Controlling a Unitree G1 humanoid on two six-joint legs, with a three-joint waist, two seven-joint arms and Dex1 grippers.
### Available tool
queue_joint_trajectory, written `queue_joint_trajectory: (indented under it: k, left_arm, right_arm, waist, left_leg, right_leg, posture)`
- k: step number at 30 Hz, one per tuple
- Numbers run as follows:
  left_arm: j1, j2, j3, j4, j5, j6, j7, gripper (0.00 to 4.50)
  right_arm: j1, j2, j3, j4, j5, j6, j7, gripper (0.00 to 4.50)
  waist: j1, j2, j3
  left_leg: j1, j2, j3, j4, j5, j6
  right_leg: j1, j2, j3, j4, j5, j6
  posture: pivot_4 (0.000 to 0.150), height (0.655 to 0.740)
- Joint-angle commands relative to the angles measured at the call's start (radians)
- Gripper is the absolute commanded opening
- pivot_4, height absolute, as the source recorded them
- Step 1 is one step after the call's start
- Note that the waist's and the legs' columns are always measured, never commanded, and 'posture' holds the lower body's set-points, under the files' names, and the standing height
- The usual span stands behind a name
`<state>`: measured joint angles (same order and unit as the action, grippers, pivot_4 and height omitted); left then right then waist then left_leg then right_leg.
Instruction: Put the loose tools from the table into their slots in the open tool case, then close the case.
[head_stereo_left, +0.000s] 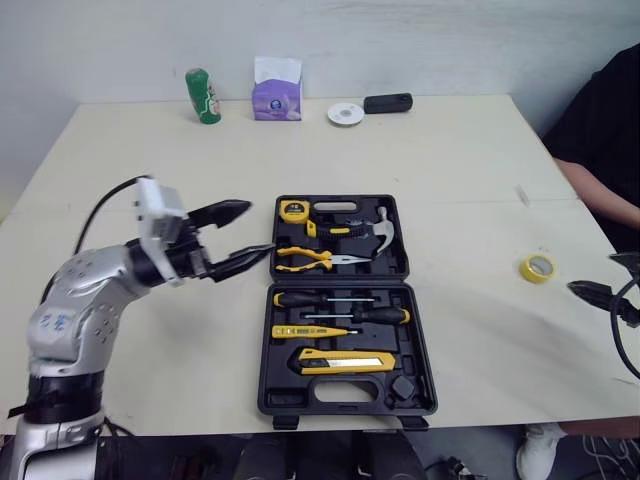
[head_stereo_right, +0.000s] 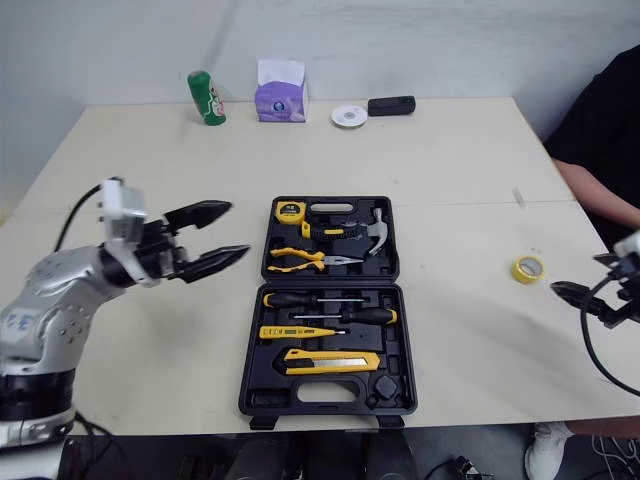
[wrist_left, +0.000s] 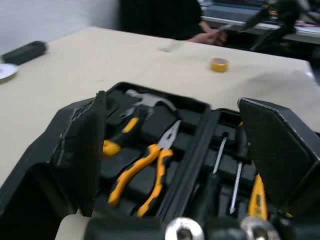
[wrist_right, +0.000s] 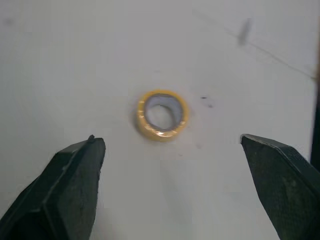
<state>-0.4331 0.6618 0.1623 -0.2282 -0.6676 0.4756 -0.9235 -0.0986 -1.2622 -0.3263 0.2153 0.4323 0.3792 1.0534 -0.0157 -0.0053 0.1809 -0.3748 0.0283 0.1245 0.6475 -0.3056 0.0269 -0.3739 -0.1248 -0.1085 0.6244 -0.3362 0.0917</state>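
The black tool case (head_stereo_left: 268, 345) lies open at the middle of the table. Its far half holds a tape measure (head_stereo_left: 293, 211), pliers (head_stereo_left: 315, 259) and a hammer (head_stereo_left: 372, 228); its near half holds screwdrivers (head_stereo_left: 340, 306) and a yellow utility knife (head_stereo_left: 345, 361). A yellow tape roll (head_stereo_left: 538, 267) lies loose on the table to the right of the case. My left gripper (head_stereo_left: 258, 228) is open and empty, just left of the case's far half, fingers pointing at it. My right gripper (head_stereo_left: 605, 277) hovers open just right of the tape roll (wrist_right: 161, 115), which sits ahead of its spread fingers (wrist_right: 75, 175).
Along the far edge stand a green can (head_stereo_left: 203, 96), a purple tissue pack (head_stereo_left: 277, 95), a white disc (head_stereo_left: 346, 114) and a black oblong object (head_stereo_left: 388, 103). A person in black (head_stereo_left: 605, 130) sits at the right side, forearm near the table edge.
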Motion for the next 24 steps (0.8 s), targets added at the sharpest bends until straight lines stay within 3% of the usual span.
queue_joint_trajectory:
  k: [1,6,11,15,18,24]
  left_arm:
    - [-0.026,-0.011,-0.029,-0.036,-0.019,0.002,-0.029,4.40]
    - [-0.037,-0.053,-0.093,-0.079,-0.023,0.023,-0.032,4.40]
    - [-0.046,-0.083,-0.128,-0.118,-0.042,0.052,-0.037,4.40]
    - [-0.046,-0.094,-0.145,-0.132,-0.036,0.056,-0.037,4.40]
    - [-0.046,-0.097,-0.154,-0.149,-0.041,0.070,-0.039,4.50]
    - [-0.048,-0.099,-0.157,-0.172,-0.049,0.085,-0.037,4.50]
  right_arm:
    - [-0.160,-0.039,0.133,0.089,-0.069,0.023,0.112,4.50]
    - [-0.459,-0.017,0.372,0.234,-0.224,0.060,0.271,4.50]
    - [-0.646,0.023,0.513,0.328,-0.360,0.043,0.357,4.50]
    - [-0.718,0.045,0.577,0.358,-0.422,0.081,0.428,4.50]
    - [-0.741,0.057,0.602,0.403,-0.473,0.039,0.424,3.65]
    - [-0.778,0.089,0.600,0.502,-0.521,0.002,0.417,3.65]
  waist:
    - [0.000,0.000,0.000]
    - [0.003,0.000,0.002]
    - [0.010,0.000,0.003]
    - [0.013,0.001,0.004]
    - [0.015,0.001,0.004]
    - [0.013,0.001,0.004]
  left_leg:
    - [0.000,0.000,0.000,0.000,0.000,0.000]
    - [-0.002,0.000,0.002,0.004,0.001,0.001]
    - [-0.002,0.001,0.002,0.004,0.001,0.000]
    - [-0.002,0.000,0.002,0.005,0.001,0.000]
    - [-0.003,0.000,0.002,0.006,0.001,0.000]
    - [-0.004,0.000,0.002,0.007,0.001,0.000]
  right_leg:
    - [0.000,0.000,0.000,0.000,0.000,0.000]
    - [-0.001,0.000,0.002,0.000,0.000,0.001]
    - [-0.001,0.000,0.002,-0.001,0.000,0.001]
    - [-0.001,0.001,0.002,0.000,0.000,0.001]
    - [-0.001,0.000,0.001,0.000,0.000,0.001]
    - [-0.001,0.001,0.001,0.000,0.000,0.001]
  posture:
    - [0.150,0.7400]
    - [0.150,0.7400]
    - [0.150,0.7400]
    - [0.150,0.7400]
    - [0.150,0.7400]
    - [0.150,0.7400]
